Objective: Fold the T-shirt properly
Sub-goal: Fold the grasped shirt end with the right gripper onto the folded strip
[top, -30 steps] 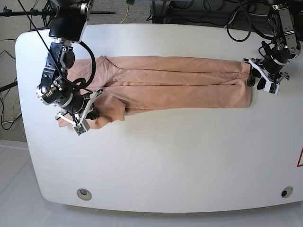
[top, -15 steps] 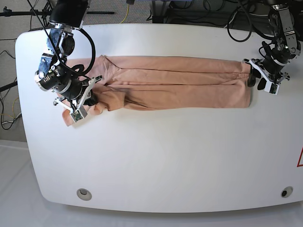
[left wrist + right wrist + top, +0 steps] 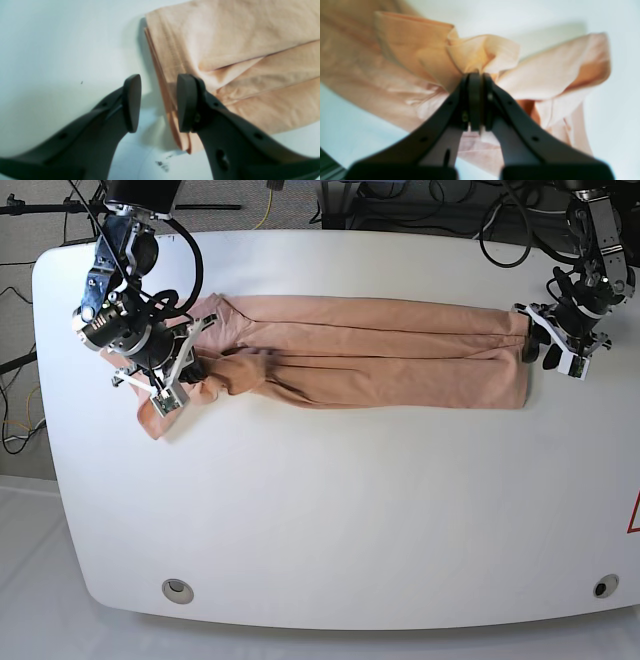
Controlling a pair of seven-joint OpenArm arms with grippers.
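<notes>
My right gripper is clamped tight on a bunched bit of the T-shirt, which lies stretched long across the white table. Further over, my left gripper sits released, straddling the hem edge.

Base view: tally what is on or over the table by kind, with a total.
T-shirt: 1
Pincers: 2 (left pincer, right pincer)
Round table inserts: 2 (near-edge insert, corner insert)
Total: 5
</notes>
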